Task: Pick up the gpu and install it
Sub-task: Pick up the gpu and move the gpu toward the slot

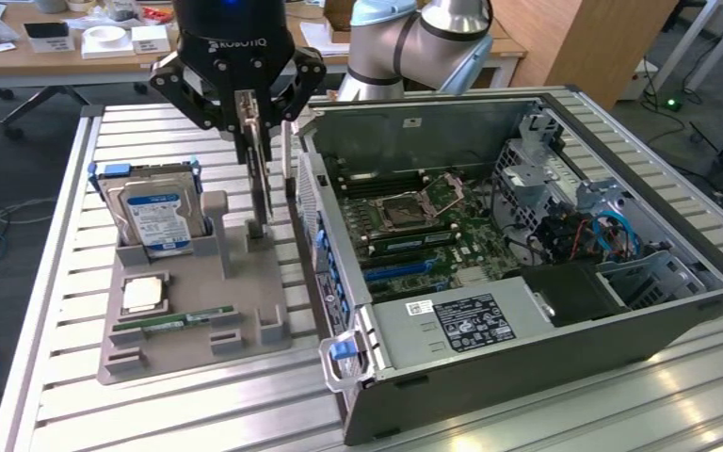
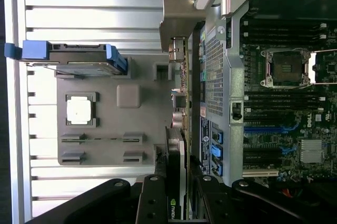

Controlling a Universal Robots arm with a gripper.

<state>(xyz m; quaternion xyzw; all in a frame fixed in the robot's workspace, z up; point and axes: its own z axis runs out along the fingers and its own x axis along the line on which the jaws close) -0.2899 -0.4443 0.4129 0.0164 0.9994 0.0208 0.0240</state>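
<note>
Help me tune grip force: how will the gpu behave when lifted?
Likely stiff: the gpu runs straight, edge-on, in the gripper. Probably end-heavy toward its metal bracket, so it might pivot in the grip.

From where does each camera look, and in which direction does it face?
Exterior view: off the arm, raised, looking obliquely down on the gray tray and open computer case; the arm and gripper show.
Wrist view: on the wrist, looking straight down past the gripper's fingers onto the gpu they clamp.
Shared: gpu, gray tray, hard drive, open computer case.
</note>
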